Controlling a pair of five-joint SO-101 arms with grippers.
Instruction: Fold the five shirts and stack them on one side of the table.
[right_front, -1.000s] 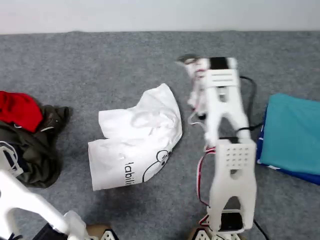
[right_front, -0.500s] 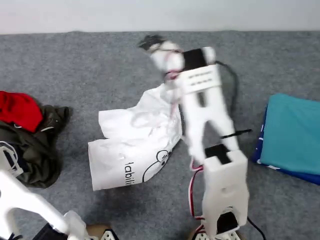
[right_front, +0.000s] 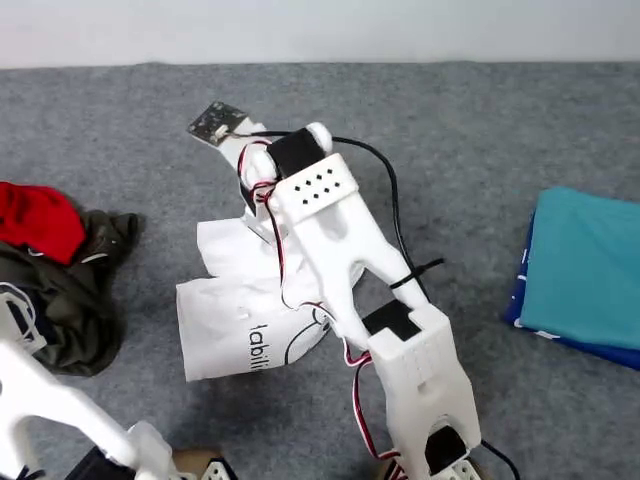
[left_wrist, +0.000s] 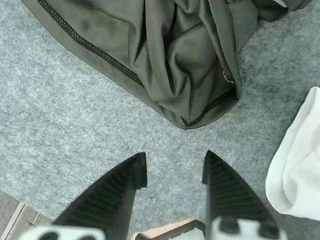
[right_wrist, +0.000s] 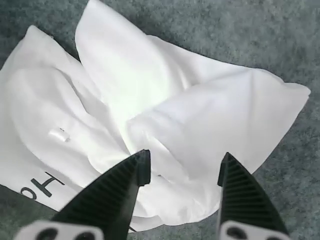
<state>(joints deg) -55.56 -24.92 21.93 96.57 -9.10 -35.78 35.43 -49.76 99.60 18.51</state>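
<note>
A crumpled white shirt with black print lies mid-table. My right arm stretches over it from the front. My right gripper hangs open just above the white shirt, with nothing between its fingers. At the left edge an olive shirt lies bunched, with a red shirt on its far side. My left gripper stands open over bare carpet just short of the olive shirt. A folded teal shirt rests on a blue one at the right edge.
Grey carpet covers the table, bare along the back and between the white shirt and the teal stack. My left arm crosses the front left corner. A white shirt edge shows beside the left gripper.
My right arm has swung left, from the bare carpet right of the white shirt to over the shirt. The shirts and the left arm have not moved.
</note>
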